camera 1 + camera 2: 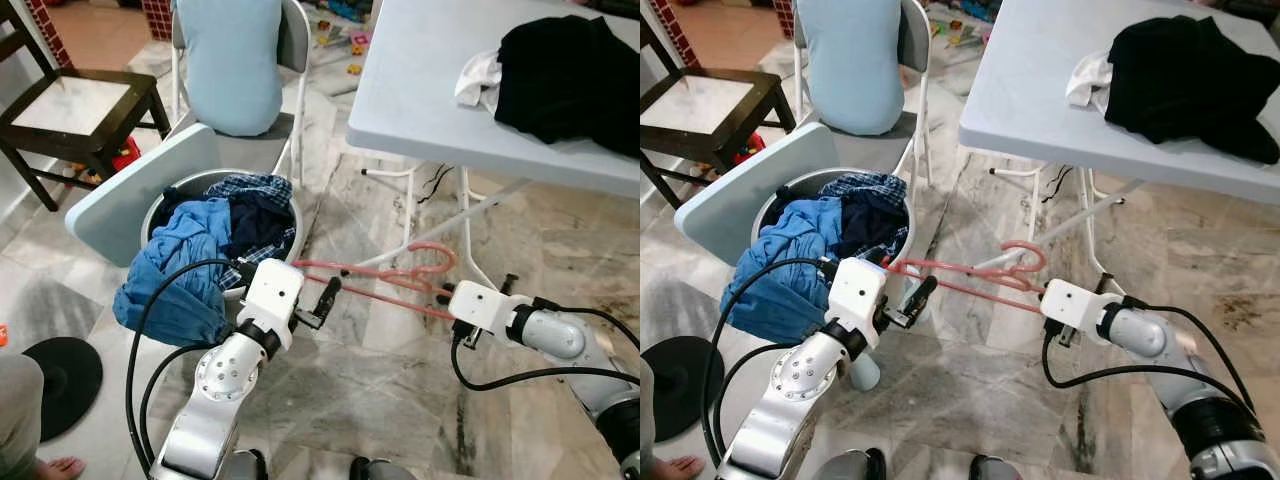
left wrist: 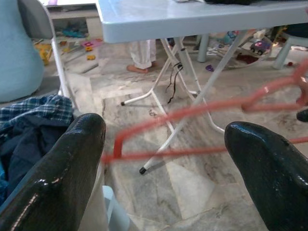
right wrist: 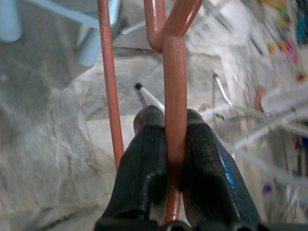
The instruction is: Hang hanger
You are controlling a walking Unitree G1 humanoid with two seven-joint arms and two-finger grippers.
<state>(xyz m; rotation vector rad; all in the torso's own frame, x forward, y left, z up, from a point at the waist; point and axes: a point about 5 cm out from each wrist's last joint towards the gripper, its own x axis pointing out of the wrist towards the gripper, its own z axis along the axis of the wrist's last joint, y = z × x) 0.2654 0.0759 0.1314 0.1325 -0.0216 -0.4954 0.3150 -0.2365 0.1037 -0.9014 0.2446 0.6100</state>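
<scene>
A pink plastic hanger point(image 1: 385, 275) hangs level above the marble floor, between my two arms. My right gripper point(image 3: 175, 132) is shut on one of its bars, at the hanger's right end point(image 1: 445, 297). The hook point(image 1: 435, 260) curls up near that end. My left gripper point(image 1: 328, 300) is open, with wide-spread fingers point(image 2: 72, 163). It sits just beside the hanger's left end point(image 2: 115, 153) without touching it.
A laundry basket point(image 1: 165, 205) full of blue clothes stands to my left, its lid point(image 1: 135, 190) leaning on it. A folding table point(image 1: 420, 90) with black clothing point(image 1: 570, 80) is ahead on the right. A chair point(image 1: 290, 45) with a light blue cushion on it stands behind the basket.
</scene>
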